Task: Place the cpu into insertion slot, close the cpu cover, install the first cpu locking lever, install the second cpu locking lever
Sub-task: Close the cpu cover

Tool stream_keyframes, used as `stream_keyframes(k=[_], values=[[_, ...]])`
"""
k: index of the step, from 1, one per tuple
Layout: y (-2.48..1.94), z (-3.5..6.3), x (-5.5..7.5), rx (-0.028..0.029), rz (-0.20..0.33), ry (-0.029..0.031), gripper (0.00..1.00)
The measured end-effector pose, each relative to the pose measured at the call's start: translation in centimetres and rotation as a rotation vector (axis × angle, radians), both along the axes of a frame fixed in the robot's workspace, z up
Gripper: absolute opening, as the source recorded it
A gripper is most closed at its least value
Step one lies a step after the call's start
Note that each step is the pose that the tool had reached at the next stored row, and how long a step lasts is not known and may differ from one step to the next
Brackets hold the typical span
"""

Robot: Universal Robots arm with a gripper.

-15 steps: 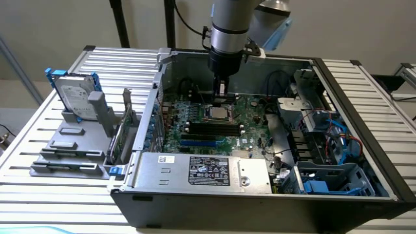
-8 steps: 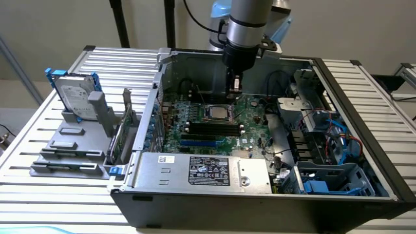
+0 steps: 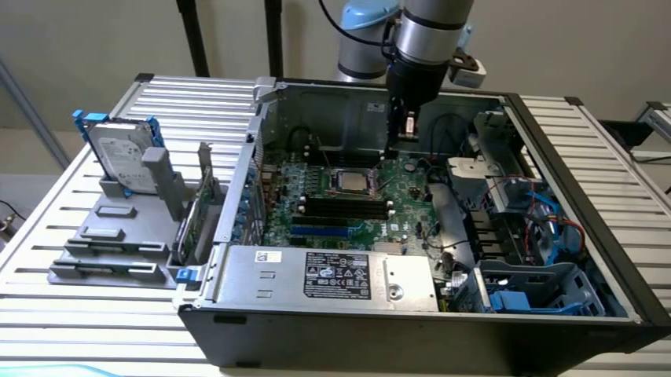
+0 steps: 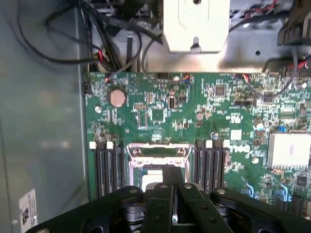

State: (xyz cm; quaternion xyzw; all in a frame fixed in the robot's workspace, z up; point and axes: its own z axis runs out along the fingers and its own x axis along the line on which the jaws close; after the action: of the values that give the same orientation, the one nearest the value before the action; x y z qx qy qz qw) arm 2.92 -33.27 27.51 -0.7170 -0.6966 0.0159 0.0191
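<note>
Cpu [image 4: 153, 177] in insertion slot [image 4: 132, 162] between black memory slots [image 4: 108, 167], beneath closed, empty claw [image 4: 174, 182].

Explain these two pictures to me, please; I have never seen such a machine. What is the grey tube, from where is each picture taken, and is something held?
The grey tube is a robot arm; its tip carries a gripper, two fingers that pinch. The exterior view comes from a camera standing off the arm; the wrist view comes from a camera on the arm, looking past the gripper. On the slatted table lies an open computer case, with a hard drive in a grey holder at the exterior view's left. Inside is a green circuit board. The gripper hangs close to its insertion slot, the square socket, shut, with nothing visibly held.
</note>
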Motion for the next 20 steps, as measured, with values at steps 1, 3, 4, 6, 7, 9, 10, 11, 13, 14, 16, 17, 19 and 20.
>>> stream_keyframes(k=[1,3,4,6,7,9,10,11,13,14,16,17,19,20], values=[[0.00,0.01,0.5,0.0000,0.000,0.0004,0.11],[0.02,0.01,1.4,0.0000,0.000,0.0008,0.11],[0.04,0.01,1.8,0.0000,0.000,0.0010,0.11],[0.11,0.01,2.5,0.0001,0.000,0.0013,0.11],[0.16,0.00,2.6,0.0000,0.000,0.0014,0.11],[0.23,-0.14,2.8,0.0001,0.000,0.0013,0.11],[0.29,-0.29,2.8,0.0001,0.001,0.0013,0.11],[0.35,-0.47,2.8,-0.0001,0.001,0.0013,0.11],[0.57,-0.83,2.9,-0.0003,0.001,0.0014,0.11],[0.77,-0.98,3.0,0.0001,0.001,0.0013,0.11],[1.20,-1.03,3.3,0.0001,0.001,0.0013,0.11],[1.31,-1.12,3.3,0.0001,0.001,0.0014,0.11],[1.33,-1.48,3.4,0.0001,0.001,0.0013,0.11],[1.33,-1.66,3.4,-0.0002,0.001,0.0014,0.11]])
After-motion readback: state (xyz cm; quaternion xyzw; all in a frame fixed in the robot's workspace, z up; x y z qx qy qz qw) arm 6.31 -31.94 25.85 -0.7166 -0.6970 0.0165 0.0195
